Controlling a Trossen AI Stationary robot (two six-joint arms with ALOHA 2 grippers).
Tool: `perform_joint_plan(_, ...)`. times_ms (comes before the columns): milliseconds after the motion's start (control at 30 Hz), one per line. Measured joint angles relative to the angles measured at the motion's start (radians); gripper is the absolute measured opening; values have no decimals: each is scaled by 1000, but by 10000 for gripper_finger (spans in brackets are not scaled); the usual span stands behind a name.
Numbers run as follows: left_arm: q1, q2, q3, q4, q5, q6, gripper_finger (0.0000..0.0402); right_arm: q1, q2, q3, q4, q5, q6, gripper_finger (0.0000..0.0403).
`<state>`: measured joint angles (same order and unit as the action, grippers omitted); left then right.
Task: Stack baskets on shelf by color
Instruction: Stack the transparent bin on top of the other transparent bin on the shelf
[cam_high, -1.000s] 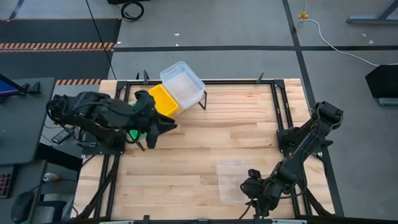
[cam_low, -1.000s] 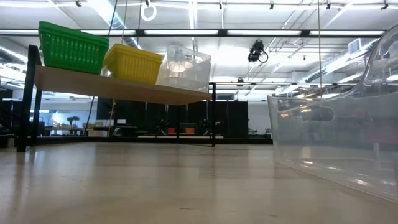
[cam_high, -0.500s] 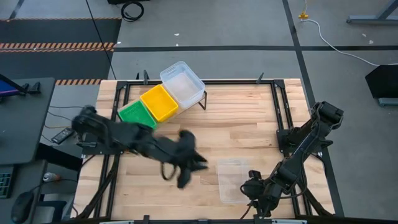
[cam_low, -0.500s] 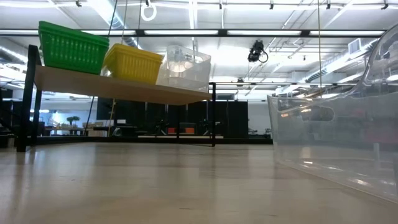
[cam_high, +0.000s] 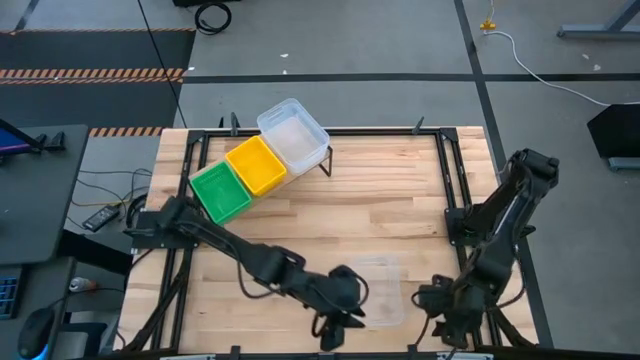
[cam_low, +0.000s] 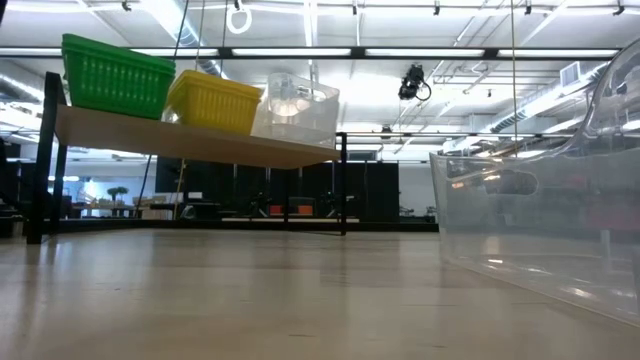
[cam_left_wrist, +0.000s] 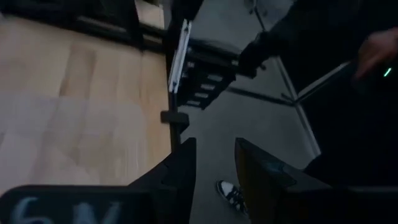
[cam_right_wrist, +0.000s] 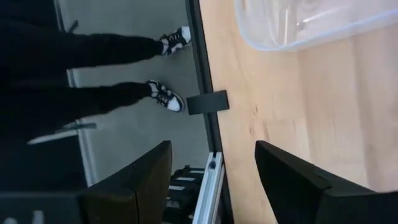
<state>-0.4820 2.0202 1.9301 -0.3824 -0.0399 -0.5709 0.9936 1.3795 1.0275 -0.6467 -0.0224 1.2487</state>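
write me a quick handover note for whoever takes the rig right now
Left pincer: open, empty, stretched to the table's near edge beside the loose clear basket.
Right pincer: open, empty, at the near right corner.
Shelf holds green basket, yellow basket and clear basket on the shelf, side by side.
Done: three colours placed on the shelf.
Left: the loose clear basket probably goes onto the shelved clear one.

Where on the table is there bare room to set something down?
Free: the wood between the shelf and the clear basket, and the far right corner. Crowded: the near edge, where the left gripper, that basket and the right gripper sit.
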Motion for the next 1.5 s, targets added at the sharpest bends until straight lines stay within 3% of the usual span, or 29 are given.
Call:
perform_joint_plan(367,-9,124,0,45,-5,119,117,-6,-188,1,-224,55,96,236)
perform_joint_plan(567,-40,159,1,42,-89,271,119,3,-205,1,-252,43,140,236)
perform_joint_plan(867,-55,226,0,23,-165,289,177,6,-202,1,-256,22,162,236)
perform_joint_plan(1167,-43,270,0,32,-139,279,219,6,-202,1,-268,21,173,236)
perform_joint_plan(1333,-45,303,0,81,-99,275,215,6,-202,1,-279,21,173,236)
perform_joint_plan(1500,-45,310,0,78,-135,269,184,6,-202,1,-300,21,173,236)
